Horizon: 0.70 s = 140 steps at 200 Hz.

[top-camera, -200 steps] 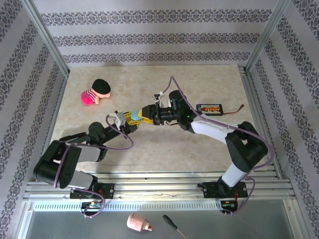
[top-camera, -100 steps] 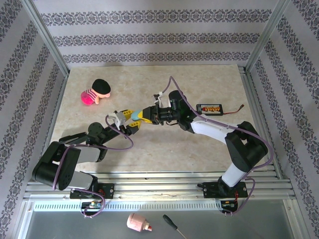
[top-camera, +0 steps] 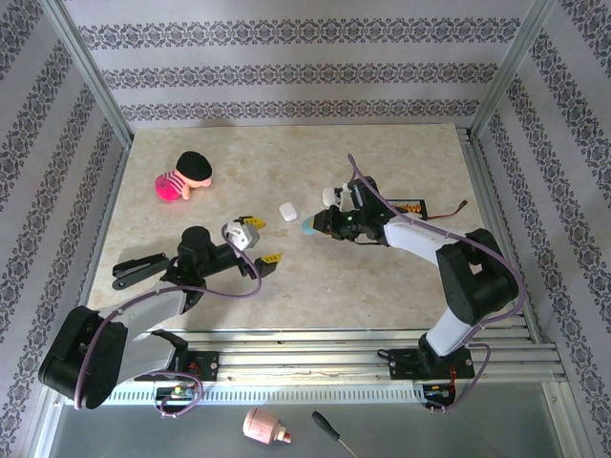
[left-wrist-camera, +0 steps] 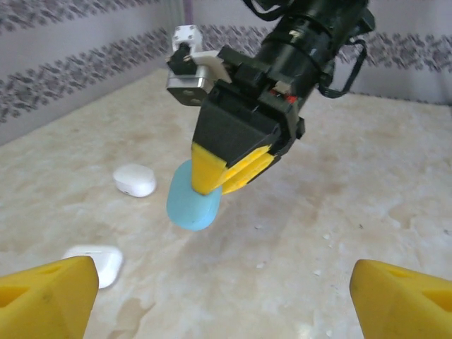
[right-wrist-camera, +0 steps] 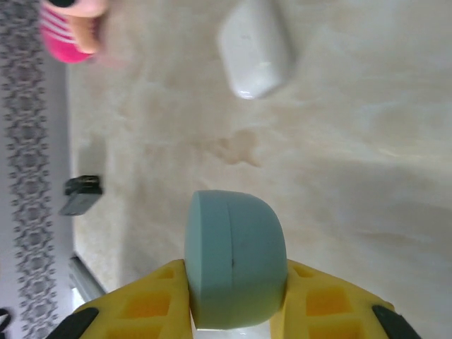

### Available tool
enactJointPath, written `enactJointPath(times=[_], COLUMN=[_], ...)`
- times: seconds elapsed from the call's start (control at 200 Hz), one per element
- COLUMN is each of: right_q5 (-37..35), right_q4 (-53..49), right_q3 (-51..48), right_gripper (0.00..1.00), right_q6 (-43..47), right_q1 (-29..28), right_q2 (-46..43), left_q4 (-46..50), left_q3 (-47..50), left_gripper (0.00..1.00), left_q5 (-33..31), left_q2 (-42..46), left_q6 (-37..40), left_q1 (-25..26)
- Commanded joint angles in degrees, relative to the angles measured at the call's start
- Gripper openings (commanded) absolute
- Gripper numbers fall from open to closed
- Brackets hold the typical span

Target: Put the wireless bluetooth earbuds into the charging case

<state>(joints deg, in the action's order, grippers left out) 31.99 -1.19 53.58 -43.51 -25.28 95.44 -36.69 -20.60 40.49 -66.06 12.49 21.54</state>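
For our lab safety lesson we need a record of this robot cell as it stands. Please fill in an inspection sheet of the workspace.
Surface: beige marbled table, lightly stained.
Job's things: pale blue case, lid shut, gripped in the right jaws; white case and second white case lying on the table.
Clutter: plush toy, pink and black; black device with orange parts.
Grippers: right gripper shut on the pale blue case; left gripper open, holding nothing.
Cables: purple cables looped along both arms; thin lead from the black device.
Surroundings: patterned walls; metal frame; screwdriver and pink item on the front ledge.
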Motion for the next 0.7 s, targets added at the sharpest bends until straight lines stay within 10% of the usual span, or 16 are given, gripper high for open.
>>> enactJointPath(times=[0.0,0.385,0.695], right_q5=[-2.48,-3.88,-18.82], right_q4=[-2.65,-0.32,-7.36], right_q3=[-2.19,-5.45,-6.88], right_gripper=[0.22,0.39,0.92], right_q6=[3.58,4.63,15.71], right_q1=[1.44,2.61,2.93], right_q2=[3.00,4.92,-8.81], left_q4=[16.71,23.41,14.41], left_q3=[-5.35,-10.31,-4.73], left_gripper=[0.93,0.99,0.99], left_q5=[-0.20,-1.74,-35.62], left_q2=[-0.38,-3.95,5.99], left_q6=[6.96,9.50,0.80], left_q1=[2.60,4.66,2.67])
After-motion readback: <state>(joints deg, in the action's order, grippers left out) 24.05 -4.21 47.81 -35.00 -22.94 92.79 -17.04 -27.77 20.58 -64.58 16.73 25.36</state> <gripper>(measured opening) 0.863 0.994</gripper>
